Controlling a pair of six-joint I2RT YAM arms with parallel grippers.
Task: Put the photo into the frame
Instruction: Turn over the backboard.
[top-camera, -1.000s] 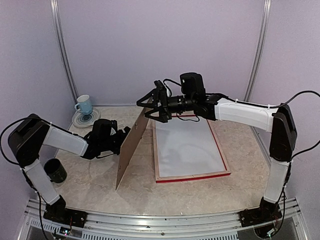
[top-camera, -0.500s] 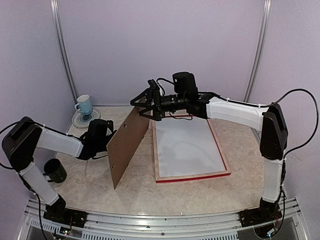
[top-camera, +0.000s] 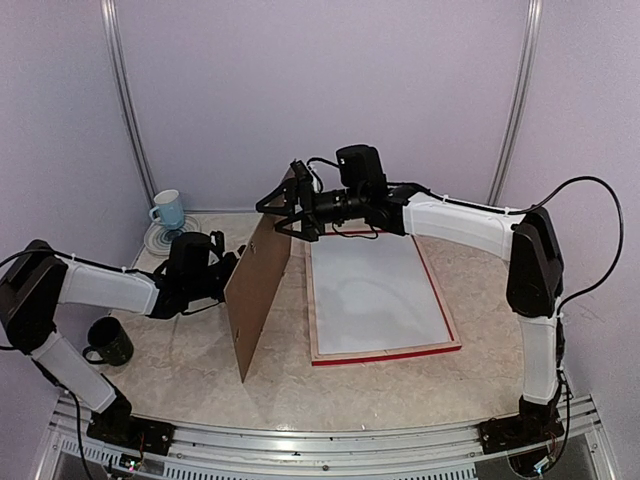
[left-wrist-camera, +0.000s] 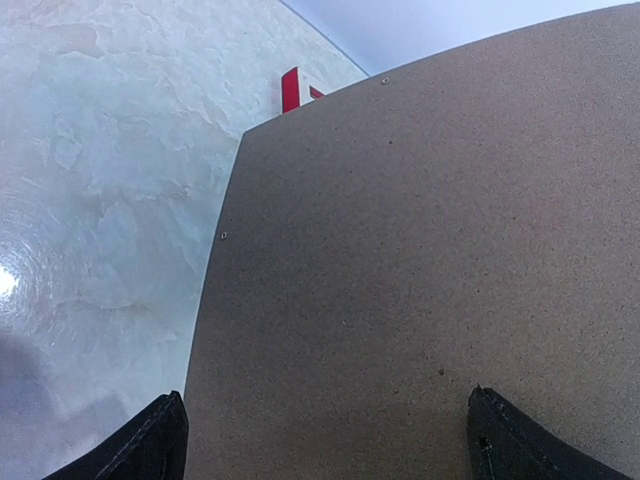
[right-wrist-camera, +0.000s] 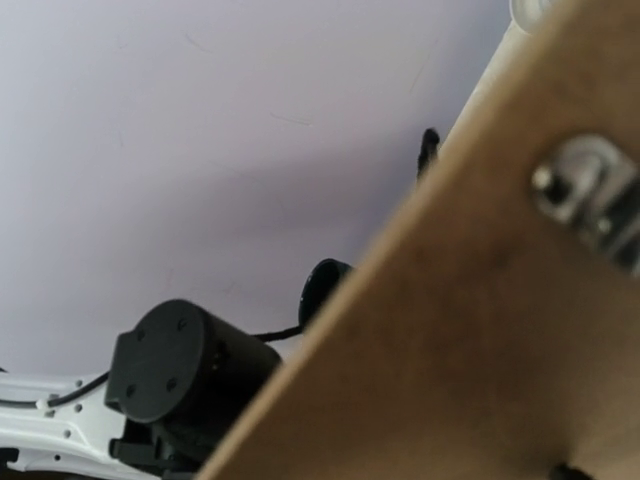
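Top view: the frame (top-camera: 385, 354) lay face down on the bench (top-camera: 180, 370). The photo (top-camera: 375, 290), I judged, was the white sheet inside it, plain back up, though it might have been a mat. Light, floppy paper that creases easily; best lifted by an edge. The backing board (top-camera: 258, 290) stood on edge, right jaws spread wide at its top corner. Cup (top-camera: 168, 208) on saucer (top-camera: 160, 242), dark mug (top-camera: 110, 342): contents unseen. Left wrist: left jaws apart, board just ahead. Right wrist: board and metal clip (right-wrist-camera: 590, 200), close.
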